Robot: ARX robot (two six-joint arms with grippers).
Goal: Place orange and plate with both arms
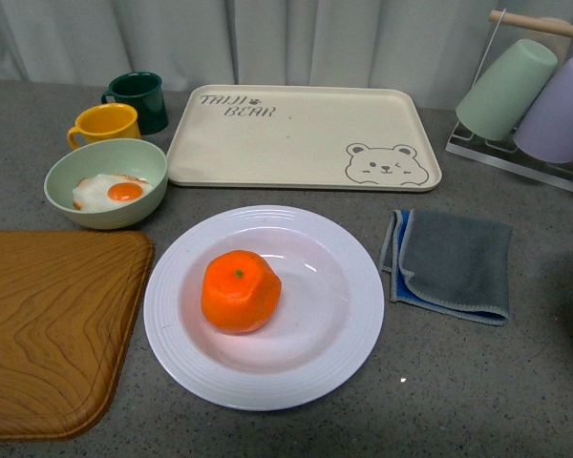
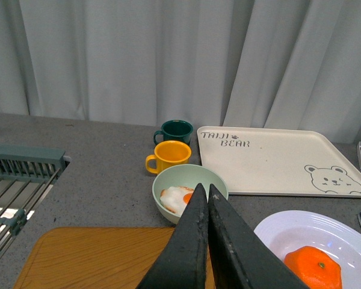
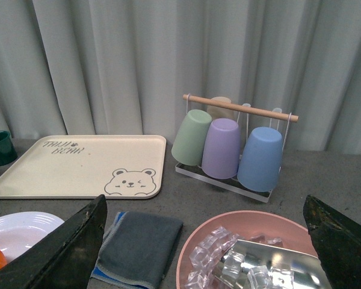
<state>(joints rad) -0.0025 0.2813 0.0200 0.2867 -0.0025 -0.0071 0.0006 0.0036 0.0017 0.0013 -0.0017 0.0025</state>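
My left gripper [image 2: 206,189] was pinched closed, empty; my right gripper [image 3: 204,208] spread wide, empty. The orange [image 1: 240,291] sat loose in the white plate [image 1: 177,334]. Likely 1 uneven lift could've rolled it off.

Cream rectangular plastic tray [image 1: 306,138] with rounded corners, outlined dark lettering [image 1: 235,105] "TAIJI BEAR" printed in two lines at its far left corner in the front view, small paw-print mark [image 1: 256,96] after the first word, line-drawn winking bear face [image 1: 387,163] at its near right corner
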